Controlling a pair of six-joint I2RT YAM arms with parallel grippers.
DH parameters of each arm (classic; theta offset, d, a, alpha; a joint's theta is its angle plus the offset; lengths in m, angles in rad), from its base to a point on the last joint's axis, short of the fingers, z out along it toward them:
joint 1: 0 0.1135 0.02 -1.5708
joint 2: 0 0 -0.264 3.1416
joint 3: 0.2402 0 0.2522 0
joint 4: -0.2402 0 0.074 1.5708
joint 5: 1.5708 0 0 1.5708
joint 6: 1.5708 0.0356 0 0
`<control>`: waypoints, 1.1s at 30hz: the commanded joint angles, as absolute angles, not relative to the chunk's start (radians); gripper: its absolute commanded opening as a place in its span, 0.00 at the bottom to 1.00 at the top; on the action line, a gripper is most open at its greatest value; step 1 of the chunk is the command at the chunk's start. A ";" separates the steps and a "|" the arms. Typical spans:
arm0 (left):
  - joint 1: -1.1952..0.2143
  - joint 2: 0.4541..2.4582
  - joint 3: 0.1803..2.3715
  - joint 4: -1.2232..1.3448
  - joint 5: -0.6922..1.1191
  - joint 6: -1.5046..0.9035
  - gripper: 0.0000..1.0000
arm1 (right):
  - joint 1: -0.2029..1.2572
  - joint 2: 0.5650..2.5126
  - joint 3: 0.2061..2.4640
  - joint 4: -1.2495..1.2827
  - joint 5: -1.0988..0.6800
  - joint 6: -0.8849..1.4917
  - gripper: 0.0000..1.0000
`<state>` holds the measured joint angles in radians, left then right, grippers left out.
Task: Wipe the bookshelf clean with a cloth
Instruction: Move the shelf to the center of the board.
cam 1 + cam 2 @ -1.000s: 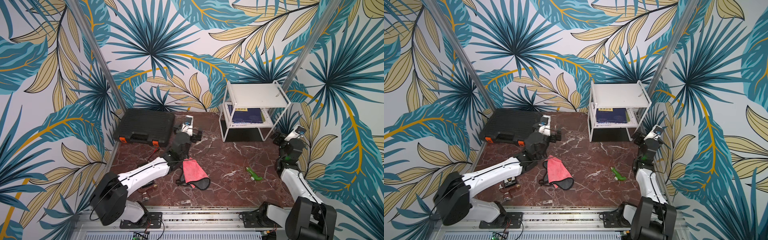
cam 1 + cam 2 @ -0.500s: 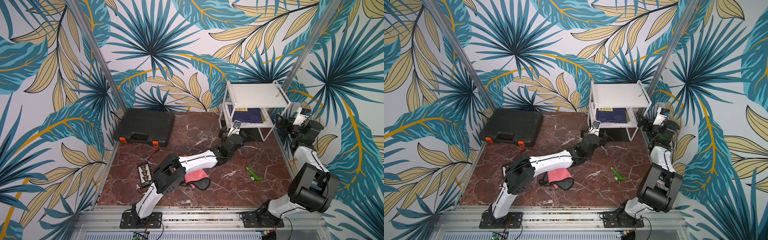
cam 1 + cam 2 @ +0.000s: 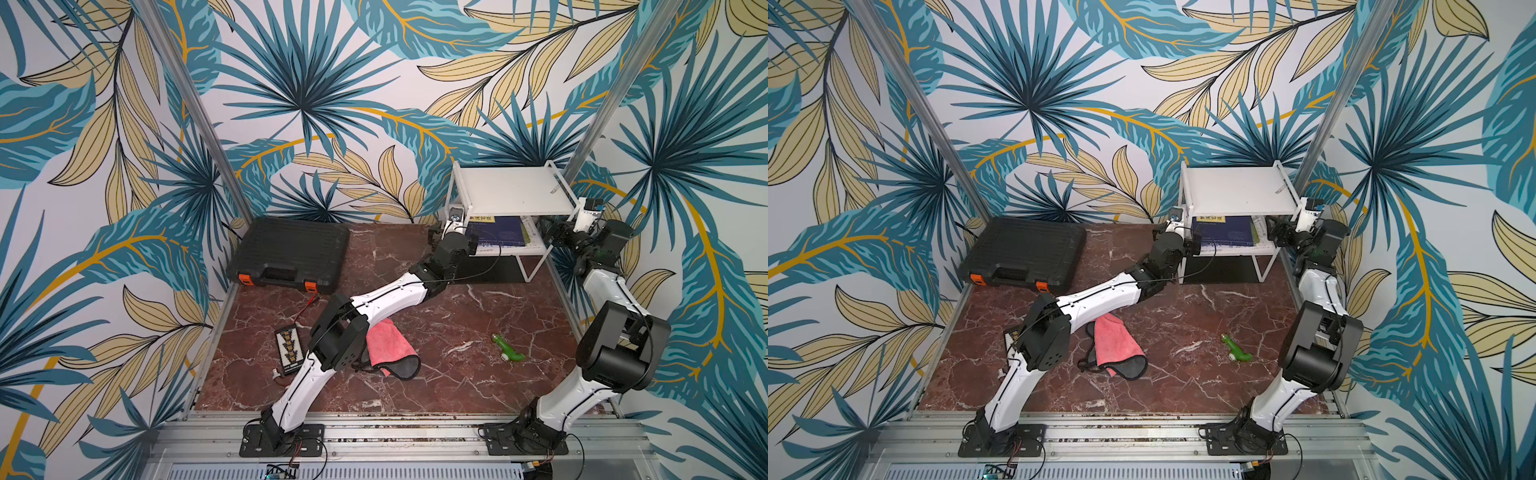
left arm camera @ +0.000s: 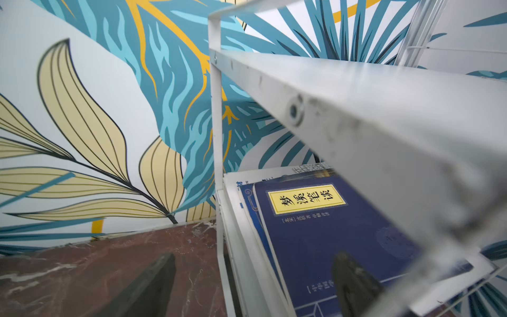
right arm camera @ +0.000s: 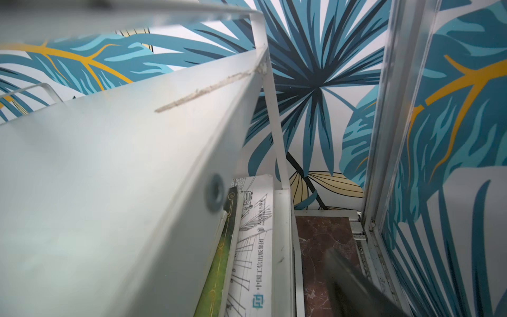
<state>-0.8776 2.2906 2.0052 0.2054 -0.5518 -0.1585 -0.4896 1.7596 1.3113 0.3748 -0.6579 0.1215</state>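
Observation:
The white two-tier bookshelf (image 3: 511, 195) (image 3: 1237, 191) stands at the back right. My left gripper (image 3: 456, 233) (image 4: 252, 285) is open at its left end, one finger (image 4: 153, 282) outside over the table and the other (image 4: 354, 285) above a blue book. My right gripper (image 3: 561, 235) (image 5: 252, 285) is at its right end. One finger (image 5: 354, 280) shows wide out over the table and the other is hidden behind the top board, so it reads as open. The pink cloth (image 3: 388, 343) (image 3: 1115, 343) lies crumpled on the table by the left arm's elbow, in neither gripper.
Books (image 3: 496, 232) fill the lower tier. A dirty streak (image 5: 208, 90) marks the top board's edge. A black case (image 3: 291, 253) sits at the back left, a small tray (image 3: 289, 351) front left, and a green toy (image 3: 509, 349) front right. Patterned walls stand close behind.
The left arm has swung from above the cloth across to the bookshelf's left end. The right arm has risen to its right end. The cloth has stayed on the table.

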 commanded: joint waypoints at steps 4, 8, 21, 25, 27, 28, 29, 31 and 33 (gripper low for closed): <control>-0.868 2.238 1.907 0.237 -0.537 -0.141 0.52 | -0.452 1.670 1.178 0.448 -0.611 0.138 0.45; -0.853 2.170 1.783 0.319 -0.552 -0.124 0.37 | -0.418 1.581 1.044 0.541 -0.578 0.203 0.24; -0.722 1.918 1.356 0.505 -0.319 -0.097 0.46 | -0.221 1.310 0.715 0.571 -0.425 0.201 0.00; -0.669 1.975 1.427 0.491 -0.104 -0.026 0.70 | -0.221 1.265 0.681 0.531 -0.366 0.163 0.00; -0.649 2.014 1.507 0.471 -0.019 -0.001 0.73 | -0.222 1.256 0.685 0.497 -0.361 0.141 0.00; -0.640 2.046 1.547 0.456 0.004 0.004 0.73 | -0.222 1.255 0.686 0.489 -0.363 0.135 0.00; -0.631 2.075 1.586 0.443 0.030 0.010 0.73 | -0.222 1.255 0.686 0.485 -0.363 0.130 0.00; -0.611 2.123 1.661 0.436 0.117 0.009 0.74 | -0.222 1.260 0.688 0.478 -0.359 0.126 0.00; -0.597 2.154 1.707 0.446 0.202 0.001 0.74 | -0.222 1.265 0.688 0.472 -0.353 0.123 0.00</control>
<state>-0.6132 2.1155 1.6432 0.4458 0.0086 -0.0174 -0.2329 1.2598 0.7124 0.5453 -0.3576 0.1951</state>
